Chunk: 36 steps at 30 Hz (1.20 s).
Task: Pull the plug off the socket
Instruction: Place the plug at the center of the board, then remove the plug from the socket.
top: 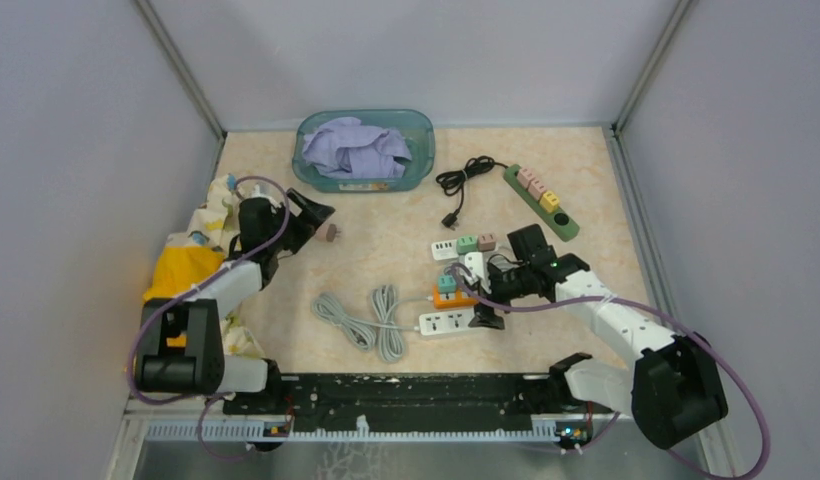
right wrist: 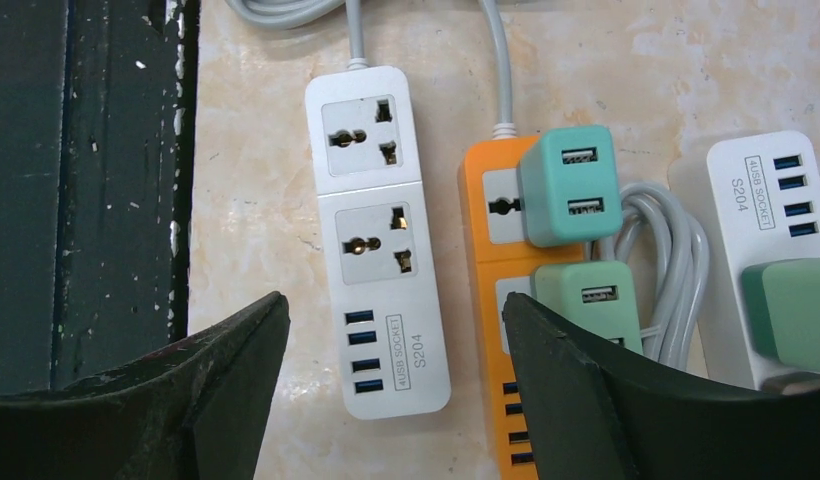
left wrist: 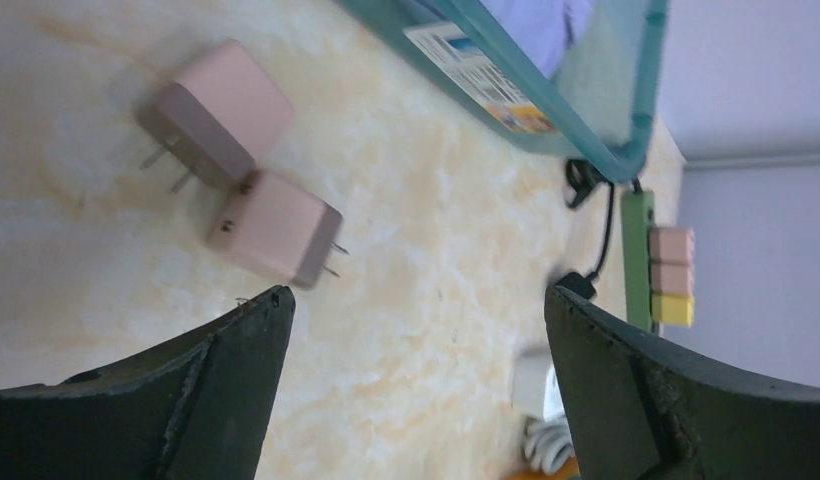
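Note:
An orange socket strip (right wrist: 486, 300) lies on the table with a teal plug (right wrist: 569, 185) and a pale green plug (right wrist: 589, 300) in it. It also shows in the top view (top: 456, 298). My right gripper (right wrist: 396, 303) is open and hovers over an empty white socket strip (right wrist: 381, 230), left of the orange one; it appears in the top view (top: 482, 293). Another white strip (right wrist: 771, 200) on the right holds a green plug (right wrist: 791, 312). My left gripper (left wrist: 418, 292) is open and empty, near two loose pink plugs (left wrist: 276, 228).
A teal bin (top: 364, 150) with purple cloth stands at the back. A green strip (top: 568, 227) carrying pink and yellow plugs lies back right beside a black cable (top: 464, 180). Grey coiled cords (top: 371, 320) lie mid-table. Cloth (top: 191, 265) is piled at the left.

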### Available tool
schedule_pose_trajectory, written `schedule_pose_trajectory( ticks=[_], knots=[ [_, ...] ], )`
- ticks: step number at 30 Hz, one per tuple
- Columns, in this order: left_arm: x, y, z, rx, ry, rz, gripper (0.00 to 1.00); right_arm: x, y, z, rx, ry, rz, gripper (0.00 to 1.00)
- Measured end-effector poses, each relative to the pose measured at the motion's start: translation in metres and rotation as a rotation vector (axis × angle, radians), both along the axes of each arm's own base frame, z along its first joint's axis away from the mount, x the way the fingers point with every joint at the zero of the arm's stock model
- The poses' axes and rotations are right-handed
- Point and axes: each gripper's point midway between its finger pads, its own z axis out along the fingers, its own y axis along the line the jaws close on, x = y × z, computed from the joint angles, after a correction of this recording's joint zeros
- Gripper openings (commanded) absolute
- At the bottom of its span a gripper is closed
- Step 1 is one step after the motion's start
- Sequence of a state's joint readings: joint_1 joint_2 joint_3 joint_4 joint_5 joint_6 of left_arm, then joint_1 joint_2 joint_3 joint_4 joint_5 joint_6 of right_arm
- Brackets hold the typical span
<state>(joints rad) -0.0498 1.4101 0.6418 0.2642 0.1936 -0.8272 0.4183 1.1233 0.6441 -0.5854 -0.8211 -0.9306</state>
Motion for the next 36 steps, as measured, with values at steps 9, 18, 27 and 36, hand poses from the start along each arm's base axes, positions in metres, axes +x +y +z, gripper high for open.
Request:
schedule_pose_trajectory(
  ticks=[9, 18, 27, 36],
  knots=[
    [-0.059, -0.054, 0.035, -0.153, -0.266, -0.351, 0.99, 0.002, -0.007, 0.010, 0.017, 0.000, -0.024, 0.78],
    [-0.152, -0.163, 0.062, -0.175, -0.507, -0.881, 0.91, 0.017, -0.015, 0.029, 0.045, -0.034, -0.085, 0.72],
    [-0.195, -0.207, 0.070, 0.114, -0.834, -1.059, 0.92, 0.023, -0.024, 0.034, 0.060, -0.024, -0.131, 0.72],
    [-0.181, -0.232, 0.032, 0.303, -0.815, -1.143, 0.89, 0.023, -0.024, 0.034, 0.063, -0.022, -0.129, 0.72]
  ],
)
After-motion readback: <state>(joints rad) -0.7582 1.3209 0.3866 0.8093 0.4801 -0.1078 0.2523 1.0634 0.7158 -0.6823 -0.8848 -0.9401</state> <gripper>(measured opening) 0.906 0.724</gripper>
